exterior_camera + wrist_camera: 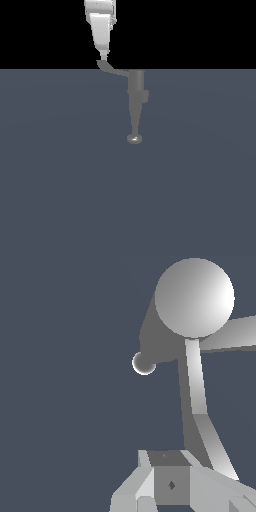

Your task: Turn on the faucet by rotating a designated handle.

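The faucet point(136, 92) is a dull grey fixture standing upright. Its thick end is at the top and it tapers to a stem ending in a small shiny knob point(134, 138). The thin grey handle point(112, 69) projects from the thick end toward the exterior view's left and ends in a flattened tip. My white gripper point(102, 56) hangs just above that tip, touching or almost touching it, with its fingers together and nothing between them. In the wrist view the handle point(197, 401) runs from the faucet's rounded end point(194, 296) down beside my gripper point(170, 481), and the knob point(144, 363) shows beyond.
The flat dark grey floor point(60, 190) spreads around the faucet. Nothing else stands on it.
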### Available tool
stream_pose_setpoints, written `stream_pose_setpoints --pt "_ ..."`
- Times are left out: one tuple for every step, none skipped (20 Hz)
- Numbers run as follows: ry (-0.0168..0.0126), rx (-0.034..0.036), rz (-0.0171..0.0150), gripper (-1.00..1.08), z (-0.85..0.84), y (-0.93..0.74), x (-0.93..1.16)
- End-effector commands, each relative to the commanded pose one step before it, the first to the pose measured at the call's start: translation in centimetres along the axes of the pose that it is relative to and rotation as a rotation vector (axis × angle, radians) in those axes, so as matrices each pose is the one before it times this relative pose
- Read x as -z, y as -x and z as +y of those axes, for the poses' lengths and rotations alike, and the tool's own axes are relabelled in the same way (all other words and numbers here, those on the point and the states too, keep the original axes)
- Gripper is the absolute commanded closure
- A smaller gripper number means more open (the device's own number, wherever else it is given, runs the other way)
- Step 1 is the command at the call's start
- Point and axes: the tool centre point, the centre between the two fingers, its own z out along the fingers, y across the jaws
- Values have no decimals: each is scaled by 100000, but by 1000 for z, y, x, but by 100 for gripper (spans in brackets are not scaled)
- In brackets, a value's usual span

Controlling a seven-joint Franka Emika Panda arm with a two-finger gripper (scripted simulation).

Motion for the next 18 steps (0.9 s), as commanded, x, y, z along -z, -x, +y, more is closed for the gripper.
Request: stream_pose_setpoints --pt "-9 0 0 108 648 -15 -3" --pt "0 0 0 108 257 -6 -1" --pt "0 0 0 108 258 -6 -1" --pt "0 0 0 108 260 -6 -1" --pt "0 0 0 108 262 -6 -1" --pt "0 0 0 108 263 -6 -1" --pt "0 0 0 108 265 -6 -1" --pt "0 0 0 108 266 -6 -1" --pt "0 0 0 108 268 -6 -1" --pt "0 0 0 108 269 -6 -1" --pt "0 0 0 108 270 -7 -1" --pt "-33 -61 -1 108 282 -44 19" --pt "0 0 0 108 273 -7 -1" --pt "0 0 0 108 275 -7 -1" --pt "0 0 0 108 276 -7 -1" --pt "0 0 0 108 277 -7 -1" --pt "0 0 0 108 278 -7 -1" --pt "0 0 0 108 280 -7 0"
